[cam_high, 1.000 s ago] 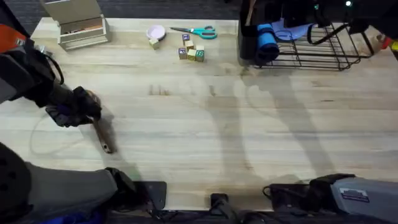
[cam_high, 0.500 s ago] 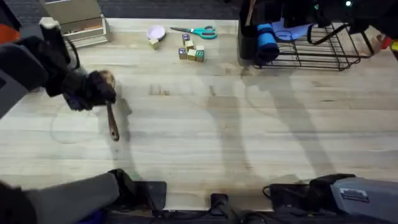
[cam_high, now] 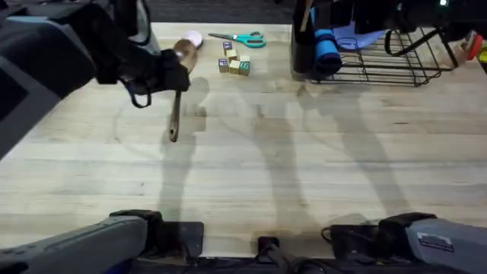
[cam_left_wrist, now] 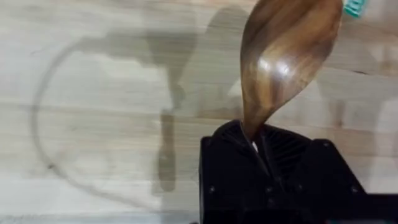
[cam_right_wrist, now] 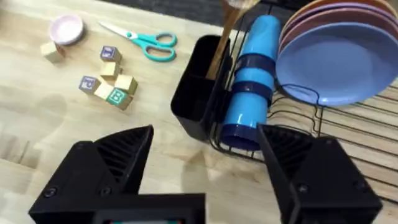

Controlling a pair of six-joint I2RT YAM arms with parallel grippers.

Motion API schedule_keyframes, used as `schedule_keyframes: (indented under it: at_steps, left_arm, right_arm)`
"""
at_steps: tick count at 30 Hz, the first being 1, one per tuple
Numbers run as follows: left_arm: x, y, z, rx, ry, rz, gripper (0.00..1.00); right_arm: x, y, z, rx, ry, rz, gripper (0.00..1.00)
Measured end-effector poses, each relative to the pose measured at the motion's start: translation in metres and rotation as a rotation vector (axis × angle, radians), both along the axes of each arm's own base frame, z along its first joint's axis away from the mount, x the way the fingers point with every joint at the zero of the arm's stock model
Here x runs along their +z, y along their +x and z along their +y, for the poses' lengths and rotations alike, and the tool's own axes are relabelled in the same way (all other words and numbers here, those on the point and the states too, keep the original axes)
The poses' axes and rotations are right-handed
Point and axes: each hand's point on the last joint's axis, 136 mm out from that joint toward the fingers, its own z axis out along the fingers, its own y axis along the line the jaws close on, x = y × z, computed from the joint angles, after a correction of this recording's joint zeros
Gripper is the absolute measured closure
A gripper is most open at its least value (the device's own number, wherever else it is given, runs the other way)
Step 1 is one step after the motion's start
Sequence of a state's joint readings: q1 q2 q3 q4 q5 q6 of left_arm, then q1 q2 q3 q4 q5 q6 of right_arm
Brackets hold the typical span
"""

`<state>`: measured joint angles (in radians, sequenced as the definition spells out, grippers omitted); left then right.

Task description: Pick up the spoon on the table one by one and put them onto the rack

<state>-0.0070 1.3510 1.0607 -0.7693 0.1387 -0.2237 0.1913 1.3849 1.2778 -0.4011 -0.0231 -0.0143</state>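
My left gripper (cam_high: 172, 72) is shut on a brown wooden spoon (cam_high: 176, 106), held above the table (cam_high: 304, 167) at the far left-centre. The bowl points up and the handle hangs down. The left wrist view shows the glossy bowl (cam_left_wrist: 286, 56) rising out of the closed gripper (cam_left_wrist: 258, 146). The black wire rack (cam_high: 396, 65) stands at the far right, its black utensil holder (cam_right_wrist: 199, 87) at the left end. Another spoon (cam_right_wrist: 221, 46) stands in that holder. My right gripper (cam_right_wrist: 205, 140) hangs open and empty near the holder.
Teal scissors (cam_high: 242, 38), several small wooden blocks (cam_high: 234, 62) and a little pink dish (cam_high: 190, 38) lie along the far edge, between the held spoon and the rack. A blue cup (cam_right_wrist: 252, 81) and plates (cam_right_wrist: 336, 56) sit in the rack.
The left arm has lifted the spoon off the table and carried it away from the near left, toward the far edge and rightward. The right arm has stayed put.
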Motion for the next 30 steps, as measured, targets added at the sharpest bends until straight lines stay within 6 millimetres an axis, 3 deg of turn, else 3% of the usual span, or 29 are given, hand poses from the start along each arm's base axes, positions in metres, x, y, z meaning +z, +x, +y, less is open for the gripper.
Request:
schedule_keyframes:
  at_steps: [13,23,30]
  left_arm:
    - [0.048,0.042,-0.086,-0.233,-0.088,-0.280,0.958]
    - [0.053,0.070,-0.141,-0.340,-0.135,-0.263,0.958]
    - [0.081,0.110,-0.182,-0.396,-0.159,-0.342,0.958]
  right_arm:
    - [-0.025,-0.027,-0.005,-0.004,-0.023,0.148,0.004]
    - [-0.007,-0.075,-0.001,0.032,-0.031,0.176,0.005]
    - [0.009,-0.102,0.007,0.075,-0.029,0.151,0.004]
